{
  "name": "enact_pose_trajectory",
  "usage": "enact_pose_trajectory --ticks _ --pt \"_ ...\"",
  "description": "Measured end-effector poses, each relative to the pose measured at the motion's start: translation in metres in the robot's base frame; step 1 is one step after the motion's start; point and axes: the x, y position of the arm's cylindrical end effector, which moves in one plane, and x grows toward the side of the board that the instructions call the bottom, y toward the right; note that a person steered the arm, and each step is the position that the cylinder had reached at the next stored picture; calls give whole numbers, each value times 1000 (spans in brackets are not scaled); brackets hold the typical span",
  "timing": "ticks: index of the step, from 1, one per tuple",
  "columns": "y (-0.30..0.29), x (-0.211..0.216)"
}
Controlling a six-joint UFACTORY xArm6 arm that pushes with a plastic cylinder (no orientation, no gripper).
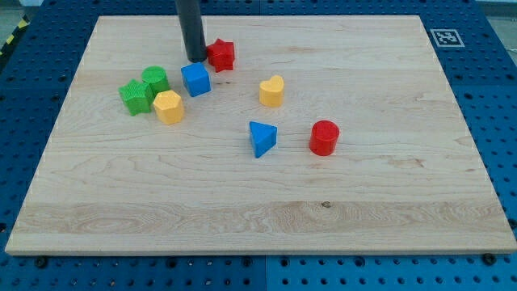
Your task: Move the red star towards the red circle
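The red star (221, 54) lies near the view's top, left of centre, on the wooden board (258, 202). The red circle (324, 137) stands to the right of centre, well below and right of the star. My tip (196, 59) is the lower end of the dark rod and sits just left of the red star, touching or nearly touching it. A blue cube (195, 79) lies directly below my tip.
A yellow heart-like block (272, 91) lies between the star and the red circle. A blue triangle (261, 138) sits left of the red circle. Two green blocks (144, 89) and a yellow hexagon (169, 106) cluster at the left.
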Motion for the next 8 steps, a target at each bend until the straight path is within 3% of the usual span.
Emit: enact_pose_trajectory --ticks 2,6,8 --pt "36 0" --pt "168 1" --pt "206 34"
